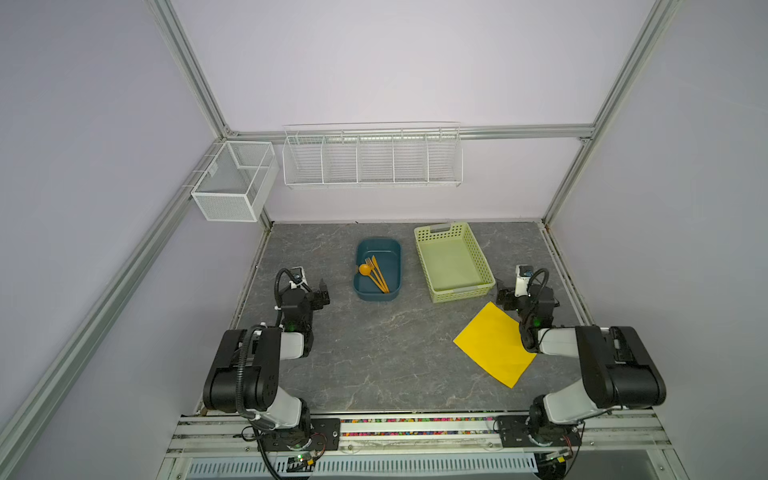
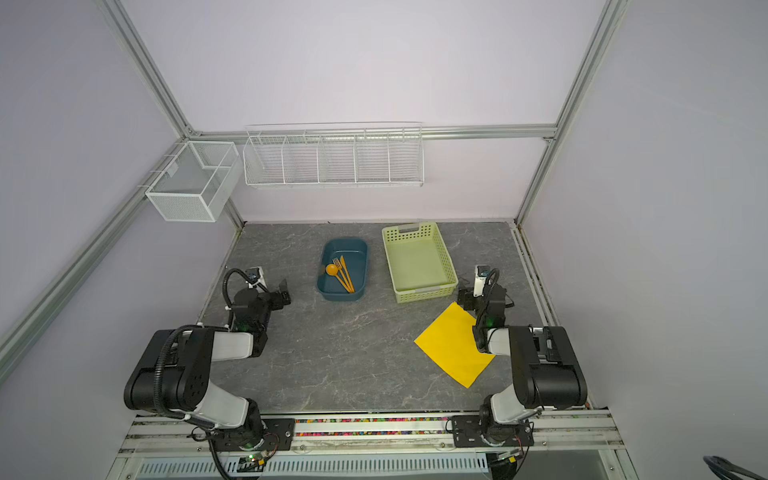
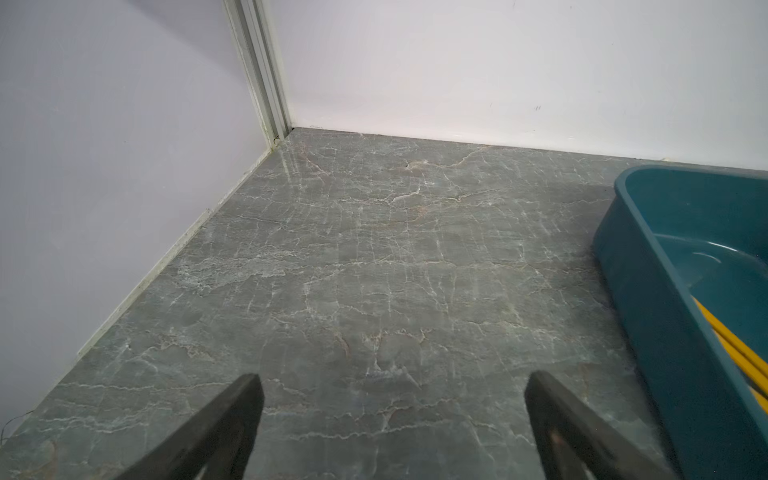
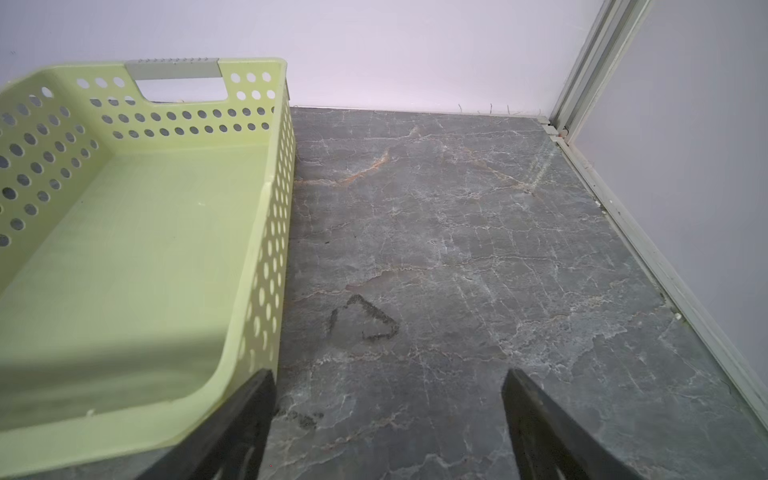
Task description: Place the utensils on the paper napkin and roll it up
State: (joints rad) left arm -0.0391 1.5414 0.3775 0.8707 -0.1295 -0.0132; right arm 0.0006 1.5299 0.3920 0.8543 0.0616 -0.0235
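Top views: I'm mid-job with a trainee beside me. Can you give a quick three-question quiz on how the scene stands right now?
1. How do the jaws of the left gripper and the right gripper stand, and is either holding anything?
2. True or false: the paper napkin is already rolled up.
3. The utensils lie: A) on the paper napkin, B) in the blue tub, C) in the right gripper.

Key
1. Both stand open, and neither holds anything.
2. False. It lies flat and unrolled on the table.
3. B.
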